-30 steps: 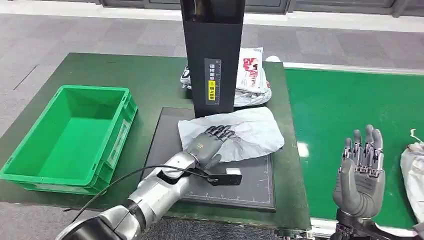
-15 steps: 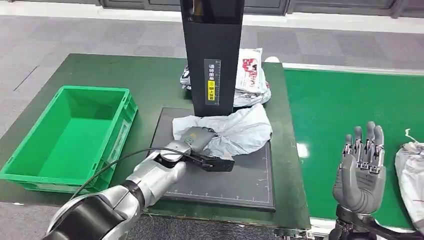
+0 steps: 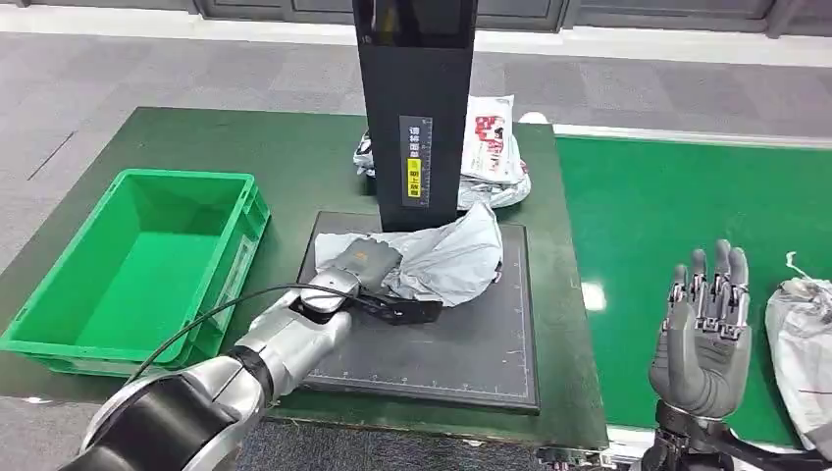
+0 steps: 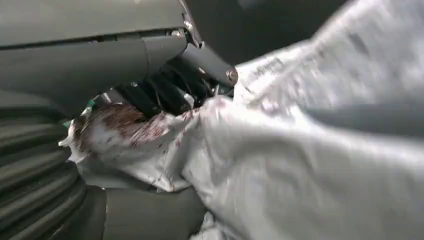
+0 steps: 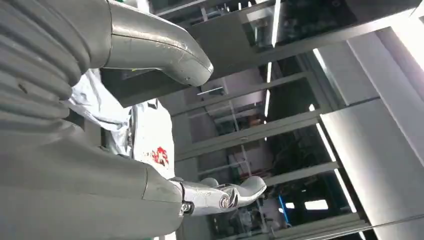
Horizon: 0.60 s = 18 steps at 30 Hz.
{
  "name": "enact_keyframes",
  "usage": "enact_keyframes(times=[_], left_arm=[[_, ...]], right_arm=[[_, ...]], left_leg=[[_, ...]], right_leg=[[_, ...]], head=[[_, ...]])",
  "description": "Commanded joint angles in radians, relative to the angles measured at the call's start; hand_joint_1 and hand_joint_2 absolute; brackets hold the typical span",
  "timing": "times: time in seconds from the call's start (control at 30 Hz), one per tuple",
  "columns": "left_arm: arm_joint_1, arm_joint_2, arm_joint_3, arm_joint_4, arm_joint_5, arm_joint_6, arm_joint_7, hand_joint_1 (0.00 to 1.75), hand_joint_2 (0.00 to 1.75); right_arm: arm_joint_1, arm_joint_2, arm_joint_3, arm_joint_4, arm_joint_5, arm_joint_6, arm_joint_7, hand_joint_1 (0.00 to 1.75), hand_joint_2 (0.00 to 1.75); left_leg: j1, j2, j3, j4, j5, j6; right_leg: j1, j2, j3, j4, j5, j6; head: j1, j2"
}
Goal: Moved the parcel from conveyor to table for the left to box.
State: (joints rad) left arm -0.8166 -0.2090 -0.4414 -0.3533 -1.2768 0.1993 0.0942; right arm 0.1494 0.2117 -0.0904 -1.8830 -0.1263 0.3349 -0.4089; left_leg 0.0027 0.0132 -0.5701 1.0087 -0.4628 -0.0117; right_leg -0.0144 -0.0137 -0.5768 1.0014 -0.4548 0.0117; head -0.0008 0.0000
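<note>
Nearest the camera, the right hand (image 3: 702, 329) stands upright over the green conveyor (image 3: 677, 211), palm turned in, fingers apart and straight, nothing in it. Just beside it on the belt lies a second white bag (image 3: 800, 339), untouched.

Over to the left hand (image 3: 365, 265), palm down on the black mat (image 3: 446, 368), fingers dug into the near-left end of the grey parcel (image 3: 446, 260). The left wrist view shows the dark fingers (image 4: 165, 92) buried in bunched film with the thumb underneath, so that hand is clamped on the parcel. The parcel sits on the mat, on the table (image 3: 196, 142), right at the foot of the black scanner column (image 3: 417, 108), with the green crate (image 3: 137, 270) well apart to the robot's left.

How will it handle? It looks like a soft plastic mailer: light, floppy, crumpled where it is squeezed, with nothing stiff showing inside. I'd expect it to droop from whichever end is held, and slick film could slip out of a shallow pinch. A deep handful of gathered film, as here, looks like the safer hold.

Its long axis runs across the mat from the gripped near-left end up toward the far-right end, which rises in a peak by the column's base. Behind the column lies a heap of more bags (image 3: 495, 147)
</note>
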Motion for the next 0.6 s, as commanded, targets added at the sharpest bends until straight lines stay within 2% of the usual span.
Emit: enact_keyframes(times=[0.03, 0.1, 0.2, 0.47, 0.6], left_arm=[[0.024, 0.057, 0.086, -0.076, 0.001, 0.201, 0.009, 1.75, 1.75], [0.082, 0.07, 0.15, -0.211, 0.005, 0.272, -0.014, 1.75, 1.75], [0.215, 0.093, 0.245, -0.489, 0.017, 0.262, -0.039, 1.75, 1.75], [0.229, 0.091, 0.252, -0.509, 0.01, 0.246, -0.045, 1.75, 1.75], [0.287, 0.09, 0.292, -0.606, 0.035, 0.314, -0.07, 1.75, 1.75]], right_arm=[[0.031, -0.005, -0.011, 0.012, 0.012, -0.017, 0.004, 0.0, 1.75], [0.067, 0.009, -0.04, -0.011, 0.013, -0.024, -0.003, 0.0, 1.75], [0.105, 0.032, -0.078, -0.036, 0.019, -0.013, -0.013, 0.0, 1.75], [0.106, 0.036, -0.081, -0.039, 0.02, -0.008, -0.013, 0.0, 1.75], [0.118, 0.043, -0.099, -0.049, 0.023, -0.022, -0.018, 0.0, 1.75]], left_leg=[[0.001, 0.001, -0.001, -0.001, 0.001, 0.0], [0.001, 0.0, -0.002, -0.002, 0.002, -0.001], [0.001, -0.003, -0.002, -0.002, 0.002, 0.0], [0.0, -0.001, -0.006, 0.0, 0.0, 0.0], [0.001, -0.001, -0.005, -0.002, 0.001, 0.0]], right_leg=[[0.001, 0.003, -0.002, -0.002, 0.002, -0.001], [0.001, 0.003, -0.002, -0.003, 0.002, -0.002], [0.001, 0.0, -0.002, -0.002, 0.001, -0.001], [0.001, 0.002, -0.006, -0.001, 0.0, -0.001], [0.001, 0.002, -0.005, -0.002, 0.001, -0.001]], head=[[0.0, 0.0], [0.0, 0.0], [0.0, 0.0], [0.0, 0.0], [0.0, 0.0]])
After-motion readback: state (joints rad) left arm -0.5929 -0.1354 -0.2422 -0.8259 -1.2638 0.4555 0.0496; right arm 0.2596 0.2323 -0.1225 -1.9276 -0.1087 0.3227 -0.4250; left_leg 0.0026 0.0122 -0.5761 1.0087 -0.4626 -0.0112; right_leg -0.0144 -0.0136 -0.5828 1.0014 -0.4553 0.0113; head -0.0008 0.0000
